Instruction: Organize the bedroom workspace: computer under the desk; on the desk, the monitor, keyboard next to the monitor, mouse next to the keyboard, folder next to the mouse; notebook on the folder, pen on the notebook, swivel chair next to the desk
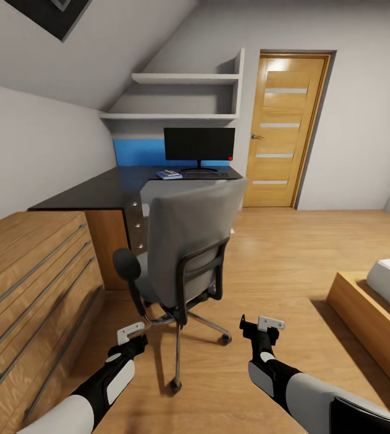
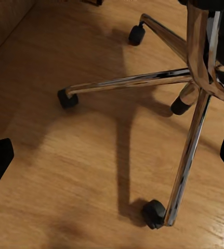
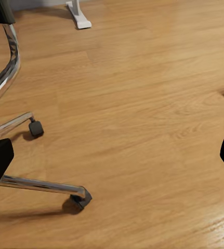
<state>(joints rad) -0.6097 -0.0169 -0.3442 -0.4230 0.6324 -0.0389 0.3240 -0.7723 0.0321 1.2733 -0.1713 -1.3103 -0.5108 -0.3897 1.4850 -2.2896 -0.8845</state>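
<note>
Head view puts the swivel chair point(image 1: 185, 241) straight ahead of and between the left gripper point(image 1: 133, 335) and right gripper point(image 1: 261, 328), both wide open and empty, its back toward them, the left one nearer its chrome base.

Wooden door point(image 1: 285, 129) with frosted panes, closed, at rear wall. Two white wall shelves point(image 1: 182, 78) mounted beside it. Light wooden drawer chest point(image 1: 29, 289) at left. Bed point(image 1: 381, 307) at right.
</note>
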